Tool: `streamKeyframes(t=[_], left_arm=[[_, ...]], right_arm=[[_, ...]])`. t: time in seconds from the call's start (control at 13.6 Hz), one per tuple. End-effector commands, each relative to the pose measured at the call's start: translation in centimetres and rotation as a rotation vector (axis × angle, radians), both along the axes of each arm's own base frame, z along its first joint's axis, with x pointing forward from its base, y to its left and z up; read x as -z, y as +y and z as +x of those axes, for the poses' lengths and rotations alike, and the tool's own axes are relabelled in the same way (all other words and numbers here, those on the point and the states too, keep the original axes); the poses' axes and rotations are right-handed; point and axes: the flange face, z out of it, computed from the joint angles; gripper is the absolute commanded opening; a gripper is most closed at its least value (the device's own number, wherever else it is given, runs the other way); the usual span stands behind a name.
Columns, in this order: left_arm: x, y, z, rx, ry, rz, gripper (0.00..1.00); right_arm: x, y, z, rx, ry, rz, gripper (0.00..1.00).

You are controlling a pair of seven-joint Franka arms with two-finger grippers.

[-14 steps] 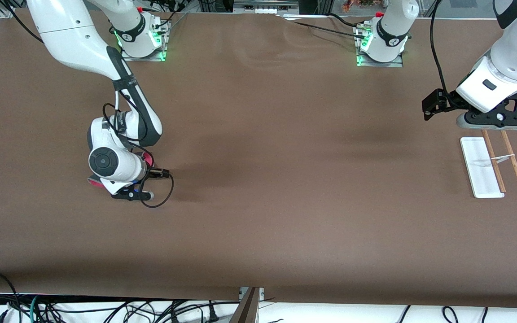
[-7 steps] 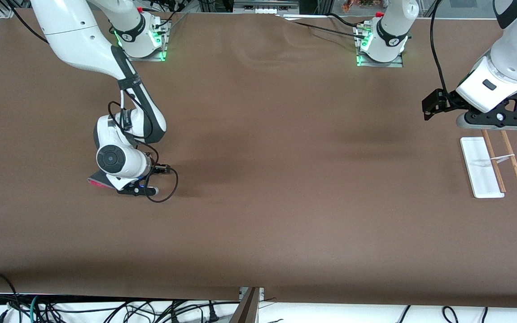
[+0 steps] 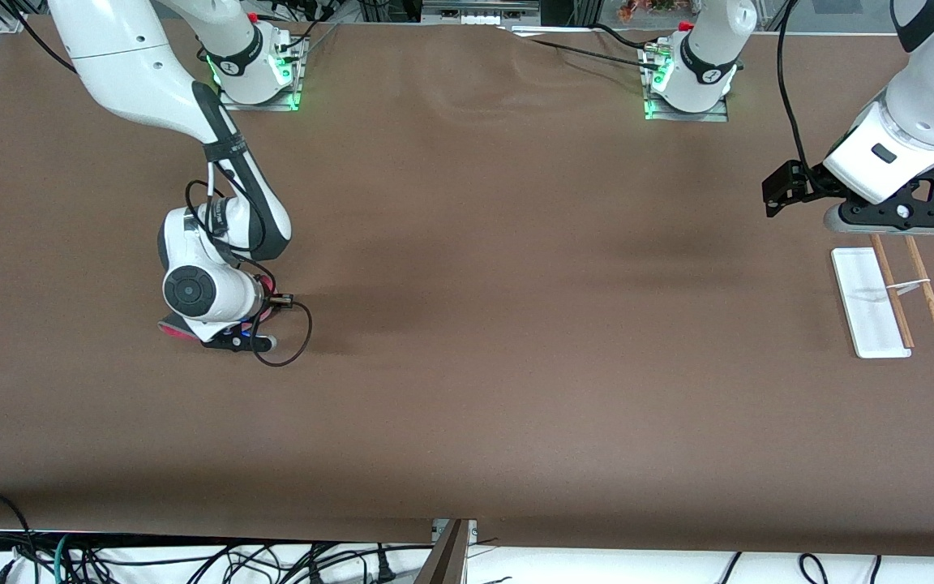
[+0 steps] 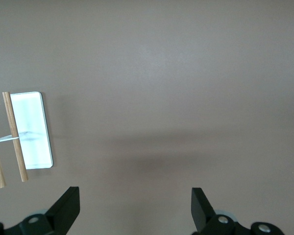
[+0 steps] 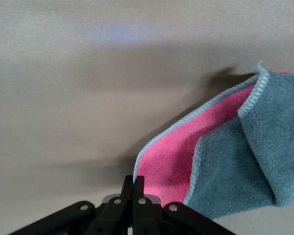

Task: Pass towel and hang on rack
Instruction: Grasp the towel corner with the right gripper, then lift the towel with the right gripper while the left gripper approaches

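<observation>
The towel (image 5: 245,147), dark grey with a pink-red underside and light trim, is at the right arm's end of the table. My right gripper (image 5: 134,183) is shut on its trimmed edge, and that edge is folded up so the pink side shows. In the front view the right gripper (image 3: 236,339) is low at the table, and only a grey corner and pink slivers of the towel (image 3: 169,328) show under the wrist. The rack (image 3: 868,300) has a white base and two brown rods (image 3: 925,288) and stands at the left arm's end. My left gripper (image 3: 893,217) waits open above it. The rack also shows in the left wrist view (image 4: 32,129), beside the left gripper (image 4: 134,210).
A brown cloth covers the whole table (image 3: 516,324). The two arm bases (image 3: 686,89) stand farthest from the front camera. A black cable (image 3: 293,349) loops beside the right wrist. Cables hang below the table's near edge (image 3: 451,531).
My right hand shifted a little toward the table's middle and then back, staying low on the towel. The left arm and the rack have not moved.
</observation>
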Motion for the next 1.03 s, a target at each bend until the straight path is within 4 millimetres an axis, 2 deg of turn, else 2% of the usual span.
streamKeyframes(t=[0.0,0.15,0.22,0.44,0.59,0.73,0.96], left_arm=[[-0.7,0.1,-0.2,-0.012,0.002,-0.008,1.0],[-0.7,0.4,-0.1,-0.018,0.002,-0.008,1.0],[-0.7,0.4,-0.1,-0.02,0.002,-0.008,1.0],[-0.6,0.2,-0.1,-0.017,0.004,-0.008,1.0],[-0.6,0.2,-0.1,-0.015,0.004,-0.008,1.0],[-0.7,-0.1,-0.1,-0.005,0.005,-0.013,1.0],[0.2,-0.5,0.2,0.008,0.022,-0.023,1.0]], right_arm=[[-1.0,-0.5,-0.6,0.013,0.012,0.006,0.0],[-3.6,-0.3,0.1,0.008,-0.014,0.015,0.0],[-5.9,0.0,1.0,-0.001,-0.052,0.025,0.0],[-15.4,2.1,3.3,-0.022,-0.054,0.044,0.0],[-22.7,5.7,4.0,-0.071,-0.069,0.08,0.0],[-28.5,9.6,3.4,-0.135,-0.106,0.128,0.0],[-33.4,13.3,2.0,-0.185,-0.15,0.204,0.0]])
